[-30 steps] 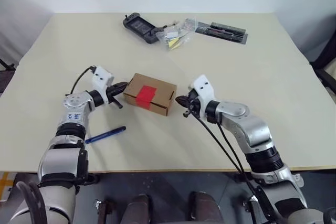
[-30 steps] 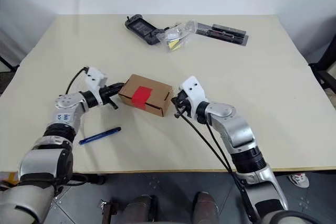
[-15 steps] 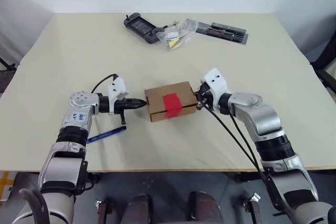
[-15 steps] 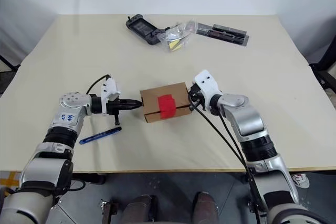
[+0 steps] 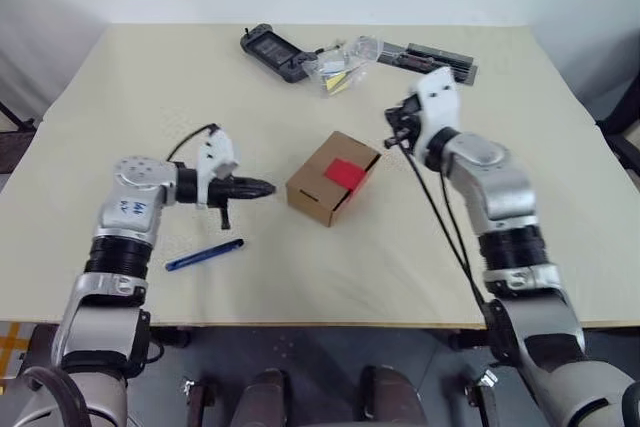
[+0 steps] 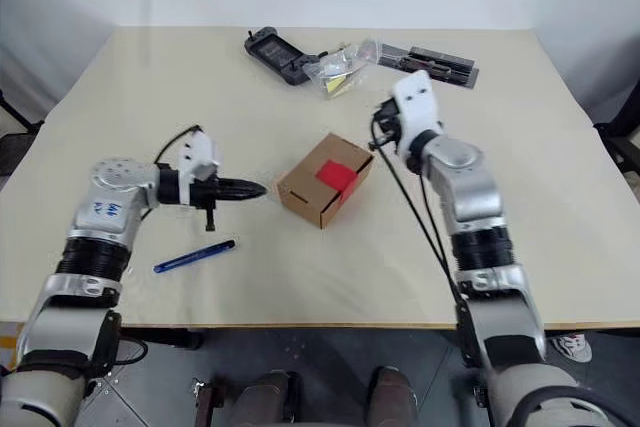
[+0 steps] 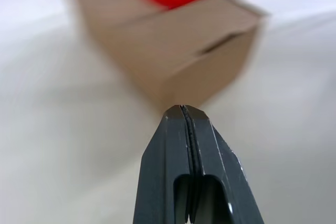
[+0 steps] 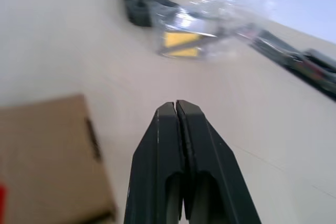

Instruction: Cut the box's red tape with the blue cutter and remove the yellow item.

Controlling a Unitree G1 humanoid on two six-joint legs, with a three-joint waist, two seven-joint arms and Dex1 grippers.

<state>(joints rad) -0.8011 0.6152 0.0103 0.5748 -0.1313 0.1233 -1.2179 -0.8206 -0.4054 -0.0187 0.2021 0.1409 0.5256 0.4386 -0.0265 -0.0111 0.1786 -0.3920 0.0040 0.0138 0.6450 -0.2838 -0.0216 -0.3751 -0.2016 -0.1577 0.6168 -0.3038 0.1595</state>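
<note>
Box (image 5: 333, 177): small brown cardboard carton, mid-table, turned at an angle w/ one corner toward the near edge. Flaps shut, slot of tuck flap showing on its side. Red tape (image 5: 345, 172): bright red rectangular patch across top seam, uncut, flat. Nothing yellow and fluffy showing outside the carton.

Blue cutter (image 5: 203, 255): slim pen shape, lying flat on table approx 7 o'clock from box, well apart, near front edge, untouched.

Left gripper (image 5: 262, 187): at 9 o'clock from box, just beside it but apart; fingers pressed together, empty, pointing at carton's near corner. In left wrist view, closed tips (image 7: 182, 110) aimed at box's lower corner, small gap between.

Right gripper (image 5: 392, 131): at approx 1 o'clock from box, near, not touching; fingers pressed together, empty.

Farther out, 12 o'clock, along far edge: black handheld device (image 5: 270, 49), clear plastic bag (image 5: 340, 65) w/ yellowish bits beside it, flat black tool strip (image 5: 430, 59) to its right. All well apart from box; nothing lying between grippers and carton. Table (image 5: 150, 97): pale beige top.
</note>
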